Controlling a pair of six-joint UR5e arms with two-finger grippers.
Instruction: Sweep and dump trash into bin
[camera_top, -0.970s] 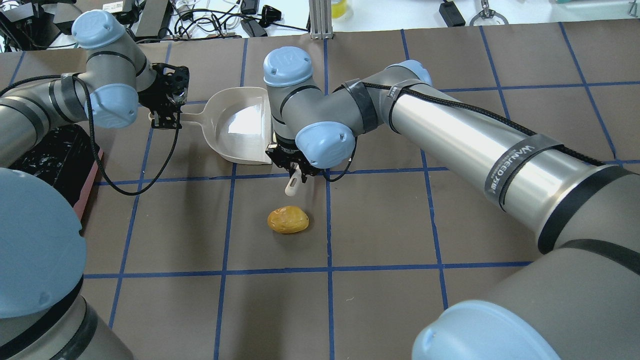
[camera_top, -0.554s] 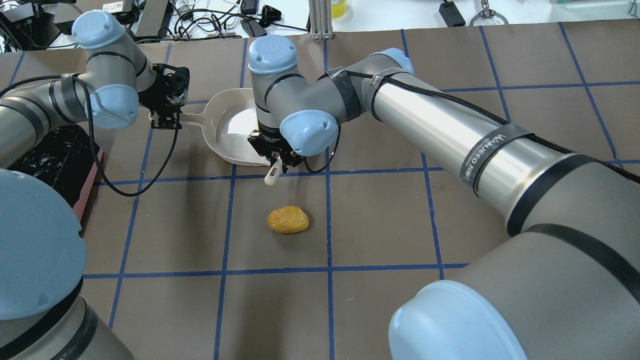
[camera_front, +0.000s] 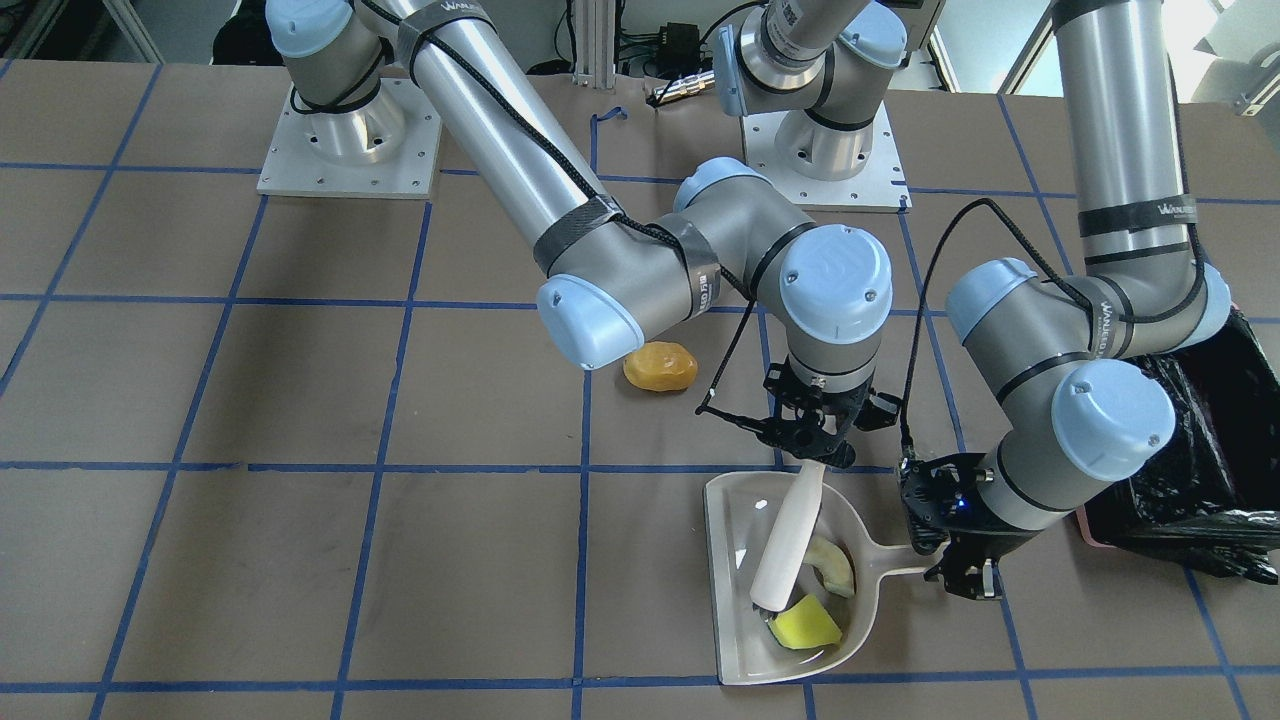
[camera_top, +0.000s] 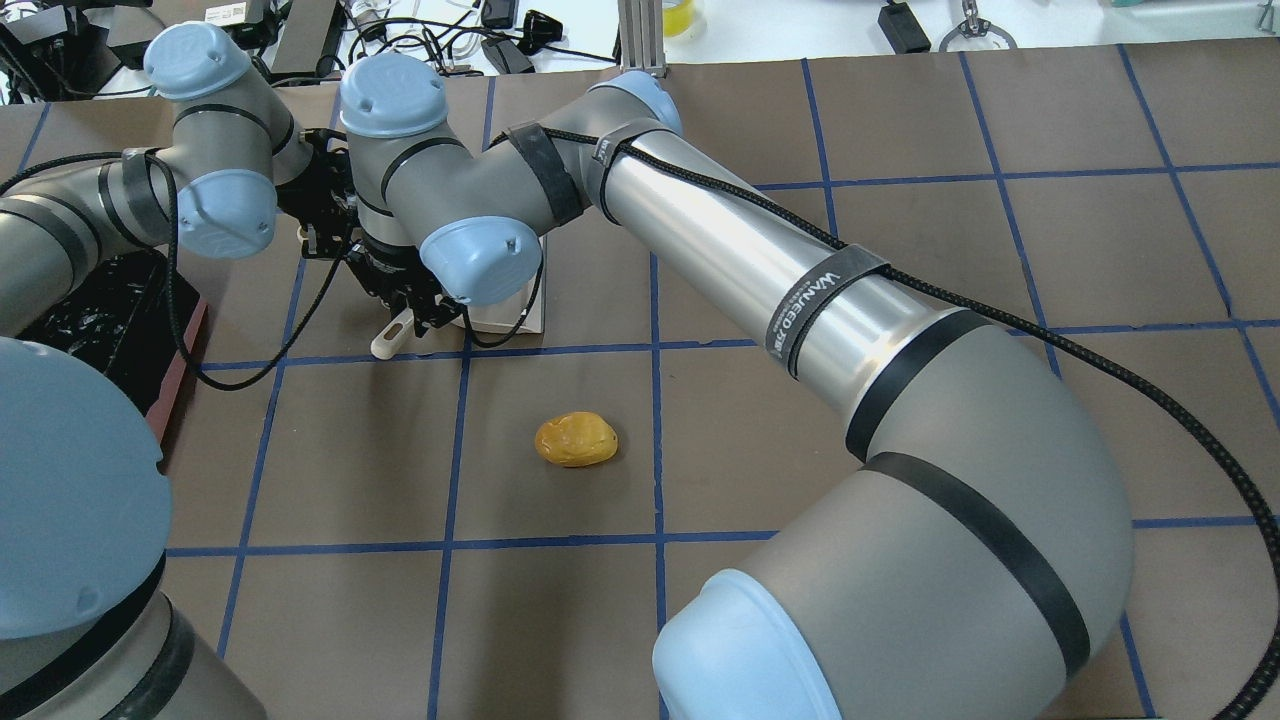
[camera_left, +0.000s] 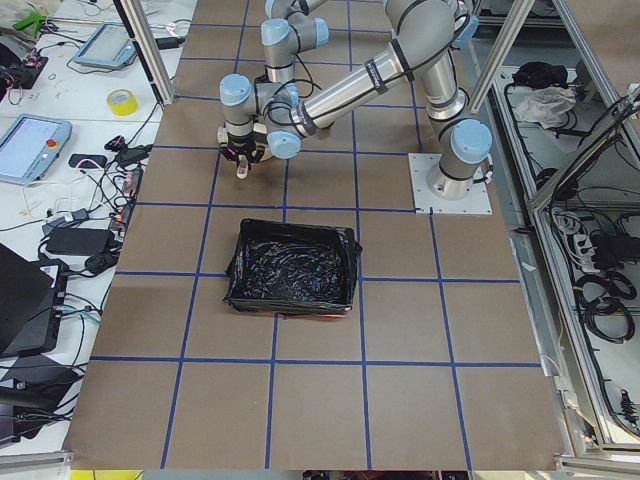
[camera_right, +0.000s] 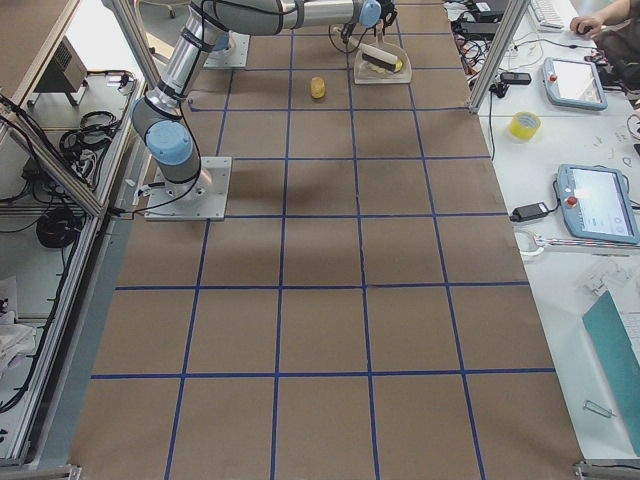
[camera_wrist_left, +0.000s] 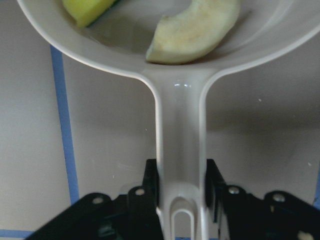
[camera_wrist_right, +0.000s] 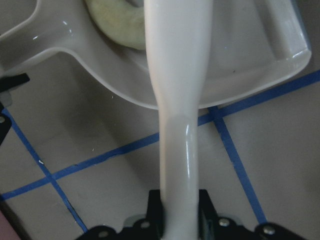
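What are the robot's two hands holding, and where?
The left gripper holds the dustpan by its handle's end. The right gripper holds the brush by its handle's end.

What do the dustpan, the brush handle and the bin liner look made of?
Dustpan: likely hard moulded plastic, pale grey, glossy, with sharp highlights.
Brush handle: similar smooth cream plastic, a bright streak along it.
Bin liner: seemingly thin black plastic film, shiny, crumpled into many glinting creases.
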